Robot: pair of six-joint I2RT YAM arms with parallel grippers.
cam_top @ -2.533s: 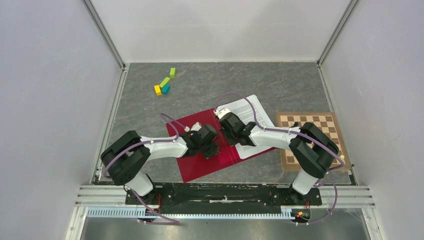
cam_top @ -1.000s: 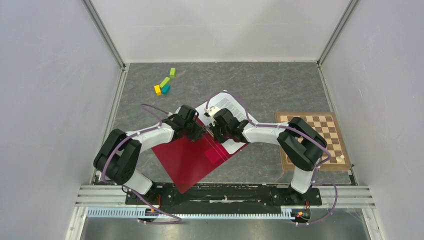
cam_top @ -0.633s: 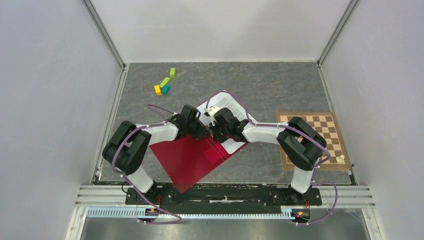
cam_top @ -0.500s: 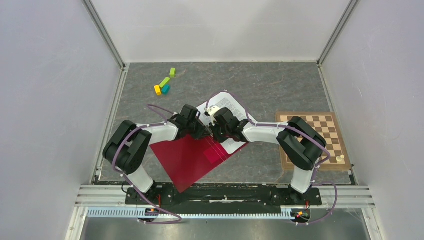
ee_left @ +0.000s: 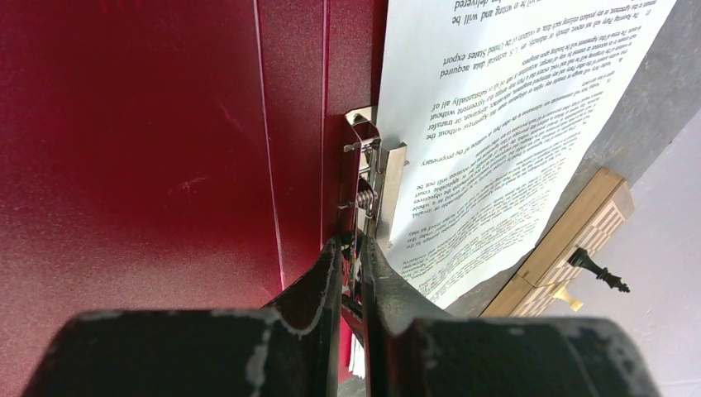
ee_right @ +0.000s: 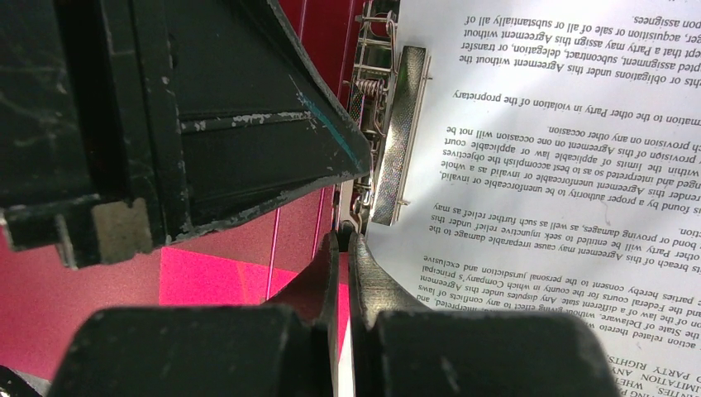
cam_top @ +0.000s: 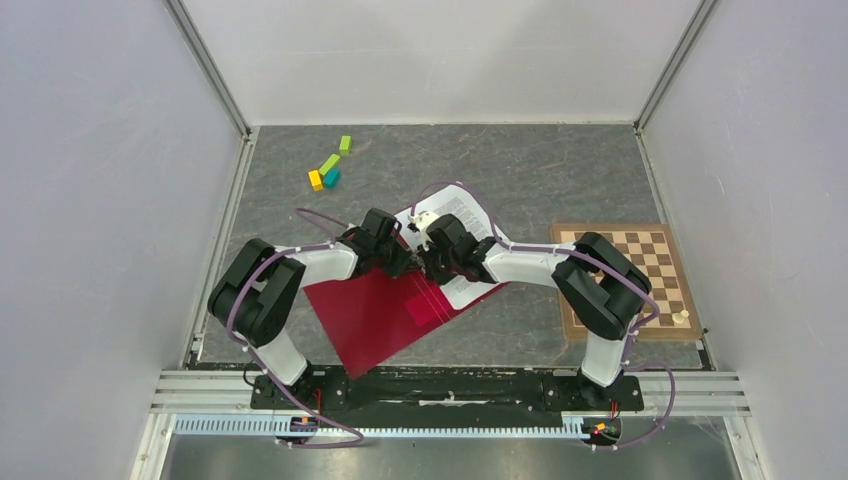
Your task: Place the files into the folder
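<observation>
Looks like the left gripper (ee_left: 355, 252) is pinched tight on the clip (ee_left: 382, 194) and the right gripper (ee_right: 341, 248) is squeezed shut at the clip's lower end, by the files (ee_right: 529, 165) lying in the open folder (ee_left: 149, 149), so a slipped clip could snap down and pin them crooked.

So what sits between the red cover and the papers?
A metal spring clip, pinched by the left claw; both wrist views show it.

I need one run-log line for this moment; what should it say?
folder: open | files: on right half, at clip | left gripper: shut on clip | right gripper: shut at clip's end
</observation>
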